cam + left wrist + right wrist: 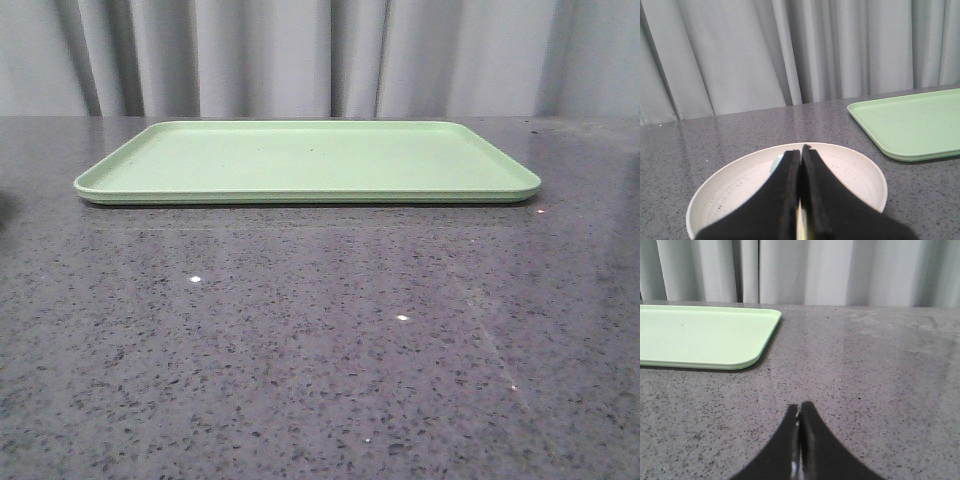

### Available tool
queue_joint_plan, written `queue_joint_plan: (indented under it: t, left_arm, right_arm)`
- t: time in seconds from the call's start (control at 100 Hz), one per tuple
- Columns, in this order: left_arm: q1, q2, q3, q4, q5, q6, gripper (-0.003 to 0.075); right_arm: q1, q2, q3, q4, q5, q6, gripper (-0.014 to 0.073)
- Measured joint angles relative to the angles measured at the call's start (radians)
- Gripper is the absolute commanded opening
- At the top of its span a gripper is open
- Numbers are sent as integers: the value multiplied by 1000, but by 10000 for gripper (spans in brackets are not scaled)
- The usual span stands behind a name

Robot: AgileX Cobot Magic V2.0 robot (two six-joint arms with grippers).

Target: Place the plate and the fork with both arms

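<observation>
In the left wrist view the off-white plate (855, 170) lies on the grey table, left of the tray. My left gripper (801, 148) hangs over the plate's middle with its black fingers pressed together. A thin yellow sliver, the fork (802, 225), shows through the slit between the fingers; most of it is hidden, and I cannot tell whether it is gripped or lies in the plate. My right gripper (799, 407) is shut and empty above bare table, right of the tray. The front view shows neither the grippers, the plate nor the fork.
A large light green tray (300, 160) lies at the back middle of the table; it also shows in the left wrist view (920, 125) and in the right wrist view (700, 335). A pale blue piece, likely a spoon (775, 163), peeks out in the plate. Grey curtains hang behind.
</observation>
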Motion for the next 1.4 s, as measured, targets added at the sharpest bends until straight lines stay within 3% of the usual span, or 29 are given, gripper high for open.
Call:
queue_joint_plan:
  t: [0.65,0.9,1.14,1.4]
  left_arm:
    - [0,0,0,0,0,0,-20]
    - [0,0,-17,-48,18,0,-20]
    - [0,31,-241,-129,314,0,-20]
    - [0,283,-574,-184,755,-15,-20]
  right_arm:
    - [0,0,0,0,0,0,-119]
    - [0,0,-4,5,-76,0,-119]
    - [0,62,-215,10,161,0,-119]
    - [0,320,-550,11,486,0,-119]
